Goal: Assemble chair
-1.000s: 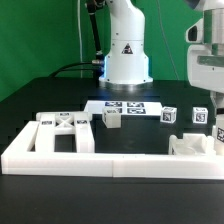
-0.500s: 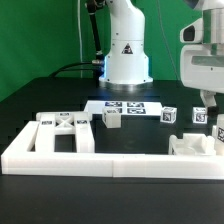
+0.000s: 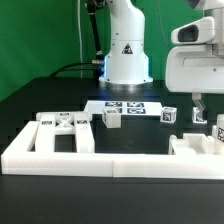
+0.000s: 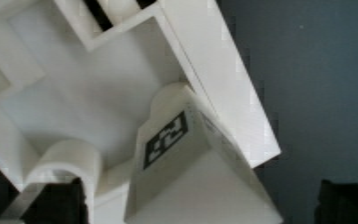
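The hand (image 3: pixel 199 103) has stayed at the exterior view's right, above a tagged chair piece (image 4: pixel 172 135) lying on the table (image 3: pixel 30 100). It is held spread with nothing pinched, so a grasp seems imminent.

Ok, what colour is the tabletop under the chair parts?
Black. The tabletop shows best in the exterior view.

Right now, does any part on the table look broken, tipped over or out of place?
Nothing stands out. The ladder frame lies flat inside the white rail, a small block sits beside the marker board, and the open claw hangs above a tagged block at the exterior view's right.
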### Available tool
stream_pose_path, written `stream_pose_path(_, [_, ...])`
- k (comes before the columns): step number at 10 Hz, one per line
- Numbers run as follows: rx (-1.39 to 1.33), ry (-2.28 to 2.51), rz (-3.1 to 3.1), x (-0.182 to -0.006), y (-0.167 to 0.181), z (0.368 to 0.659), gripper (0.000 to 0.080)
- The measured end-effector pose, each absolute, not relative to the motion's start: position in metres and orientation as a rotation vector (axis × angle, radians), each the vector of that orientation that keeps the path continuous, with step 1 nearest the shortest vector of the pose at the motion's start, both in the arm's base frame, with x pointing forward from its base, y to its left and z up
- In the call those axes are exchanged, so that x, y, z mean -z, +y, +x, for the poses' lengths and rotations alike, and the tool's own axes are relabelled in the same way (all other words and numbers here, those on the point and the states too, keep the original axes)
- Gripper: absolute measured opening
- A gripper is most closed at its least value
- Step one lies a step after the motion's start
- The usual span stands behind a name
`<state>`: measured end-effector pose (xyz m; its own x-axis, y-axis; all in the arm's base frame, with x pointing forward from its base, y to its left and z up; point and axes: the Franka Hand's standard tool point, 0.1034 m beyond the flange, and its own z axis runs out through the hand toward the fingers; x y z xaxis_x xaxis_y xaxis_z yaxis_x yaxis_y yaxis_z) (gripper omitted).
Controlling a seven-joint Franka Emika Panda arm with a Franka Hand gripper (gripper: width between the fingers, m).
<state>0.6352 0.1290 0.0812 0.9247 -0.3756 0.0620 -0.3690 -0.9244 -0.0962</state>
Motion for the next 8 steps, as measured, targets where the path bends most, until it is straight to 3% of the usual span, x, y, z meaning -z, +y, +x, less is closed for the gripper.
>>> stream_pose_path(2, [0.131, 0.215, -3.068, -0.0815, 0.1270, 0.6353, 0.0649])
stream_pose_path(8, [0.156, -0.254, -3.102, -0.0817, 0.1239, 0.6370, 0.0649])
